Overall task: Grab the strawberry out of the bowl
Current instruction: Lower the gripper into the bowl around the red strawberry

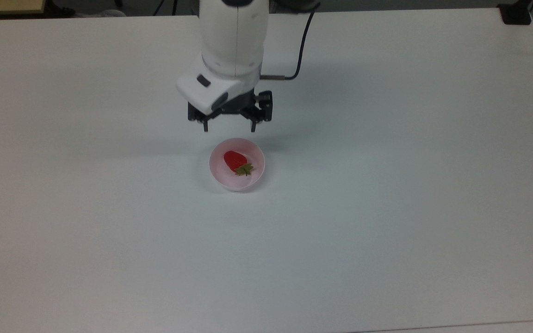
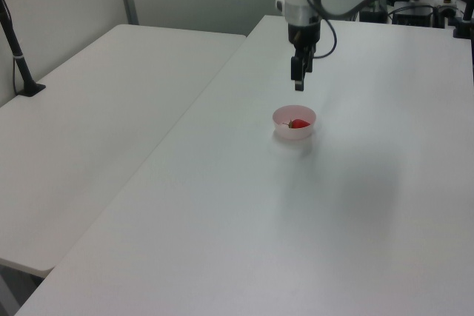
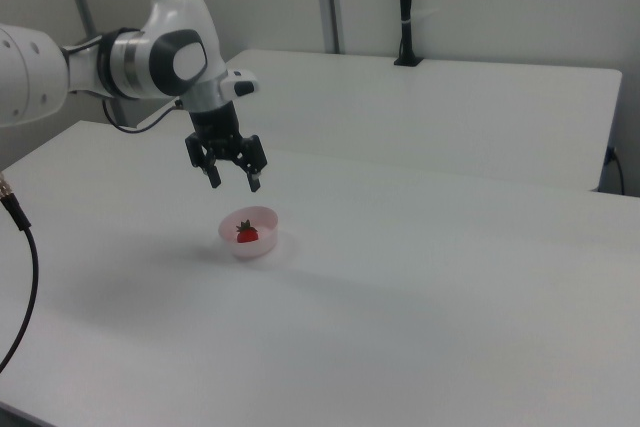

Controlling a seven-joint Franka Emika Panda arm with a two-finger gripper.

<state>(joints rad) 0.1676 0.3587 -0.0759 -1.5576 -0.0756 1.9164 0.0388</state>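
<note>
- Strawberry (image 1: pixel 235 160): a small, glossy red fruit lying on its side inside the bowl, its green leafy cap (image 1: pixel 244 169) turned toward the top view's lower right. In the left view it shows as a red spot (image 2: pixel 299 123) low against the bowl's inner wall; in the right view (image 3: pixel 246 233) the cap points upward in the picture.
- Bowl (image 1: pixel 257 175): a round, pale pink, thin-walled vessel standing upright on the table, near the middle of the surface in the top view. It contains the strawberry and nothing else. It is also seen in the left view (image 2: pixel 282 114) and the right view (image 3: pixel 262 247).
- Gripper (image 1: pixel 229 127): two dark fingers pointing downward, spread wide apart and holding nothing. In the top view the fingertips sit just above the bowl's far rim in the picture; the left view (image 2: pixel 298 83) and the right view (image 3: pixel 233 184) place the gripper in the air above the bowl, clear of rim and fruit.
- Arm (image 1: pixel 234 41): a white body reaching in from the top view's upper edge, with a black cable (image 1: pixel 302 46) running along the top view's right of it.
- Table (image 1: pixel 387 208): a plain white surface bearing the bowl, with the arm's soft shadow beside the bowl.
- Second table (image 2: pixel 96 116): a white surface adjoining on the left view's left, with a black post (image 2: pixel 16 49) standing at its far edge.
</note>
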